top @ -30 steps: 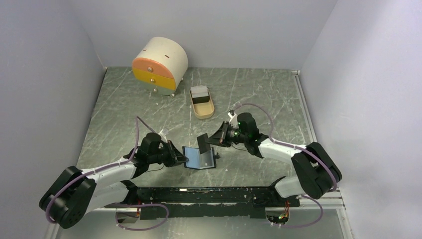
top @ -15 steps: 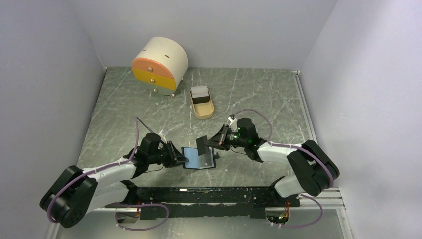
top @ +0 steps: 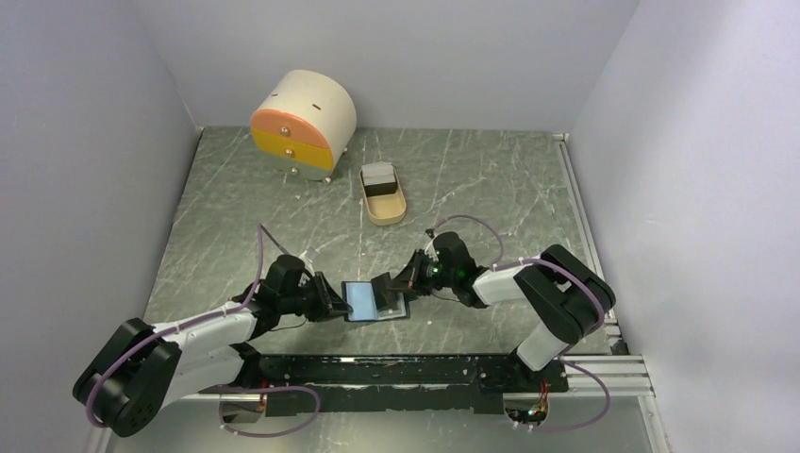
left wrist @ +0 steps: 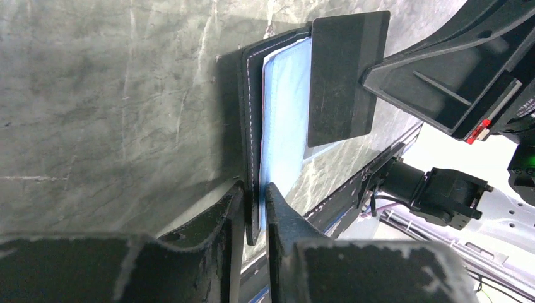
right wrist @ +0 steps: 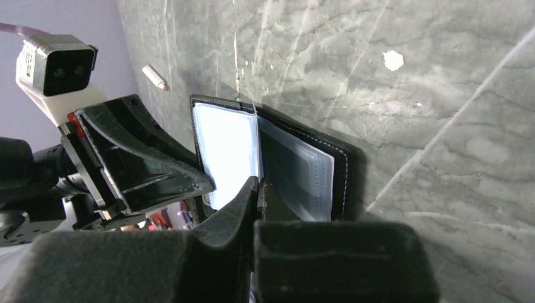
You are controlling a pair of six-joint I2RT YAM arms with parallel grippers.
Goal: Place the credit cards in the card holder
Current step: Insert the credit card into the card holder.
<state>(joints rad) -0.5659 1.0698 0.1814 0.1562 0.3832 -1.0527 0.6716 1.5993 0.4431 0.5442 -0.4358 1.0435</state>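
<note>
Left of centre, left gripper (top: 333, 304): fingers a sliver apart, straddling the wallet's left edge; you can't tell if it truly pinches.
Wallet (top: 361, 300): spread flat, blue face up, between both arms; long axis left-right.
Black card (left wrist: 346, 76): over the wallet's right half, free edge pointing left.
Right gripper (top: 400, 286): clamped on the card's right edge; your nearer arm, the feed likely runs leftward.
Spare cards (top: 380, 176): in tray (top: 386, 215), well behind.
Change: card stood upright above the wallet a second ago; now lowered, right arm further left.
</note>
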